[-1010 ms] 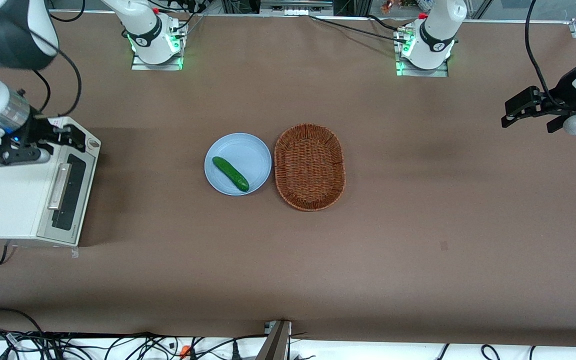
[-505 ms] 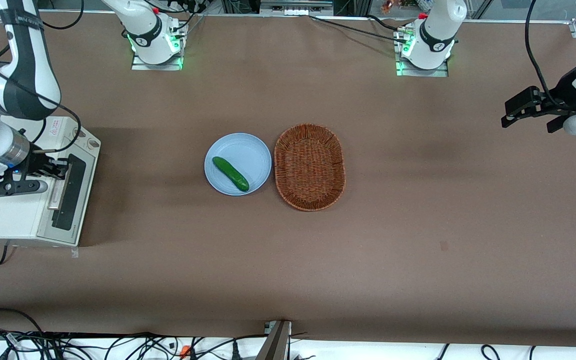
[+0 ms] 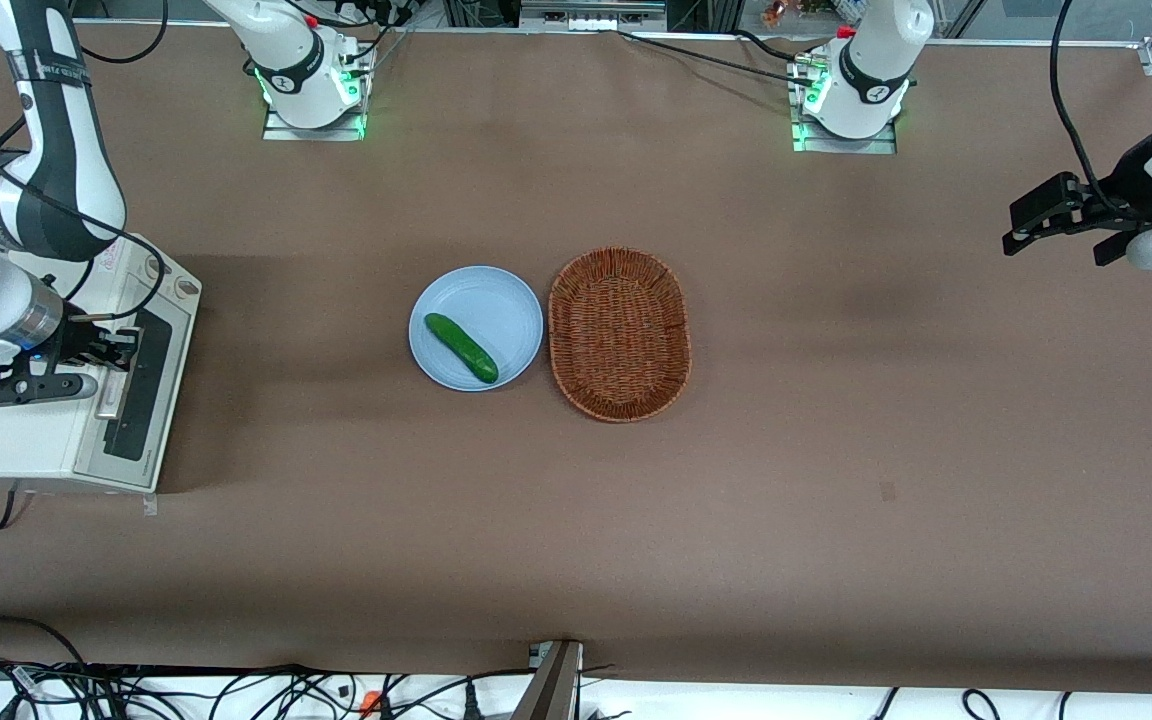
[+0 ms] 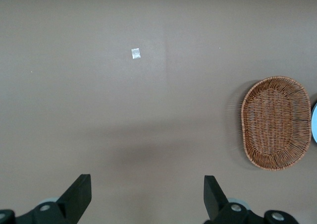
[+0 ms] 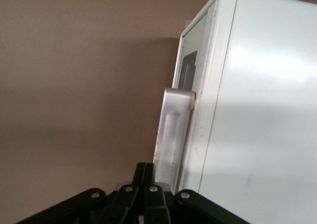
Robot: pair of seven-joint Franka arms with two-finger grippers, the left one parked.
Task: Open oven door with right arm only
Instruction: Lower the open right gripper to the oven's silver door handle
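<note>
The cream-white toaster oven [image 3: 16, 440] stands at the working arm's end of the table. Its door [image 3: 143, 405], with dark glass and a silver bar handle [image 3: 112, 398], looks closed. The right arm [image 3: 56, 150] reaches over the oven top. Its black gripper [image 3: 126, 350] sits at the handle, about midway along the bar. In the right wrist view the fingers [image 5: 146, 173] are pressed together with nothing between them. The gripper [image 5: 152, 170] lies against the handle [image 5: 172, 130] on its table-facing side, and the door [image 5: 195, 85] lies flush with the oven body [image 5: 262, 125].
A light blue plate [image 3: 501, 300] with a green cucumber [image 3: 460, 347] lies mid-table, beside a wicker basket [image 3: 619, 333] that also shows in the left wrist view [image 4: 275, 122]. Two knobs [image 3: 168, 278] are at the oven's end farther from the front camera.
The right arm has moved along the oven toward the front camera, from the knob end to the handle's middle. Over the last half second it moved only slightly. The door has not moved.
</note>
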